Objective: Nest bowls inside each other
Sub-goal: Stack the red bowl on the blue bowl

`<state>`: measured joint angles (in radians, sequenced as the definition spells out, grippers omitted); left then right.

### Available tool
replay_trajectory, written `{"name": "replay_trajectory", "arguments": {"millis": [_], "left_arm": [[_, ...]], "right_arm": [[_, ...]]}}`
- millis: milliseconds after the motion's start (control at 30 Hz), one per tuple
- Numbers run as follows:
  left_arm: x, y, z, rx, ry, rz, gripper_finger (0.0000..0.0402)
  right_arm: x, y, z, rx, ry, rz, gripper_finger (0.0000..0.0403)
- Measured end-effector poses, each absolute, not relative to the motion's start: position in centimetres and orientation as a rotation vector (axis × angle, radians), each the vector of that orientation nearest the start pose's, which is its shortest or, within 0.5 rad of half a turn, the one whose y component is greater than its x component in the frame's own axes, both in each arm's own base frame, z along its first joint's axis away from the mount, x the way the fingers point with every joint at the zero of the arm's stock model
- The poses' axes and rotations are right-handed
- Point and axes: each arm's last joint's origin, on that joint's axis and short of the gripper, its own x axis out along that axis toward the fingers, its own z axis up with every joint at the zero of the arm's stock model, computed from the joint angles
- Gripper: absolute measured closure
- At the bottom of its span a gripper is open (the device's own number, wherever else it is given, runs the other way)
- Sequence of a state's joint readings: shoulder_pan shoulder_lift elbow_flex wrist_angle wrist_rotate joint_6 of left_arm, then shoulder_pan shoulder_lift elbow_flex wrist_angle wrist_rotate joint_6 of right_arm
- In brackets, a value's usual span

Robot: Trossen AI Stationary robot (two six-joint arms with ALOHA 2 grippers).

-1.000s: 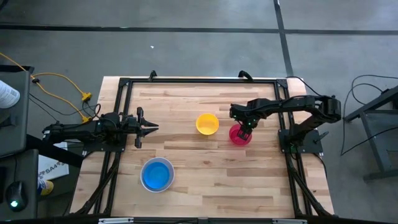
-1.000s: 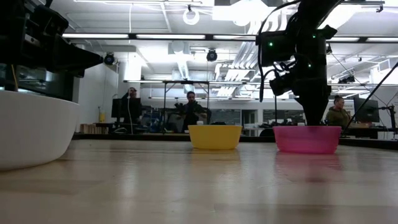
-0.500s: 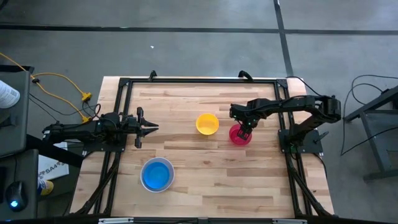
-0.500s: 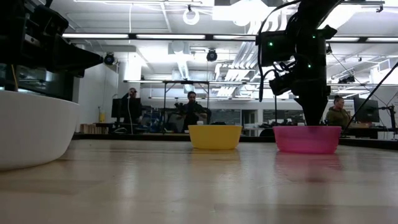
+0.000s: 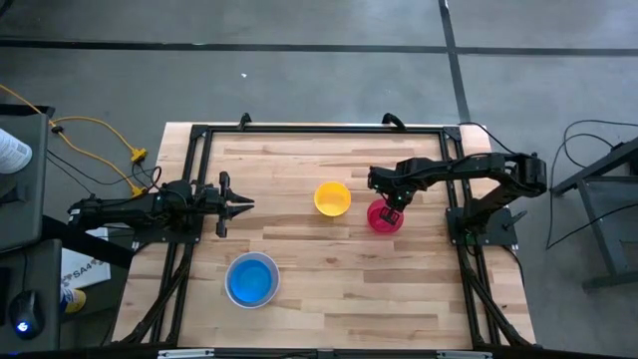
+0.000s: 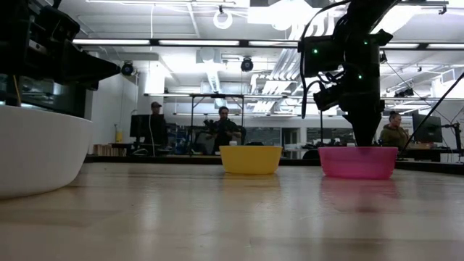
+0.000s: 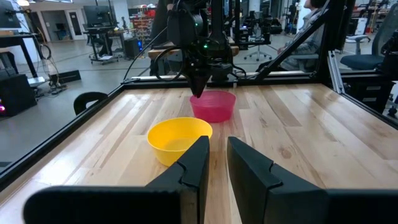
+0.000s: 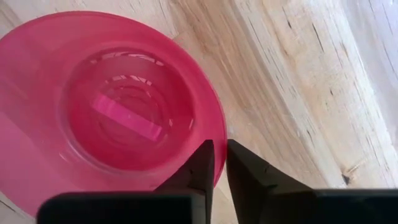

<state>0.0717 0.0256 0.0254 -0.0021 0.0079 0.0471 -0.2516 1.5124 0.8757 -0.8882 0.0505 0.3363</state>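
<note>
The right gripper [image 5: 392,208] reaches straight down onto the pink-red bowl [image 5: 385,216], its fingers [image 8: 200,163] drawn narrow and pinching the bowl's rim between them; just beside it toward the table's middle stands the yellow bowl [image 5: 332,197], apart from the pink-red one; farther off, the blue bowl [image 5: 251,278] sits in the white bowl [image 6: 36,148]; the left gripper [image 5: 237,204] waits beyond, fingers narrowly apart, holding nothing.

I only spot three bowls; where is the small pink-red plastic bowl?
Seen from above, the pink-red bowl sits right of centre, beside the yellow bowl, under the right gripper.
</note>
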Motion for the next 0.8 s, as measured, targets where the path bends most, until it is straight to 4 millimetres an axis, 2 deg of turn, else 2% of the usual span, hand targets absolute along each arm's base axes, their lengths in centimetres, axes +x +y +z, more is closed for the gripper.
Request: {"name": "replay_trajectory", "arguments": {"millis": [267,800], "left_arm": [[9.75,0.68,17.00,0.047,0.004,0.064,0.0343],[9.76,0.68,17.00,0.047,0.004,0.063,0.0343]], "right_arm": [[23.41,-6.16,17.32,0.422,1.470,-0.493,0.0396],[23.80,-6.15,17.86,0.416,1.458,-0.451,0.0399]]}}
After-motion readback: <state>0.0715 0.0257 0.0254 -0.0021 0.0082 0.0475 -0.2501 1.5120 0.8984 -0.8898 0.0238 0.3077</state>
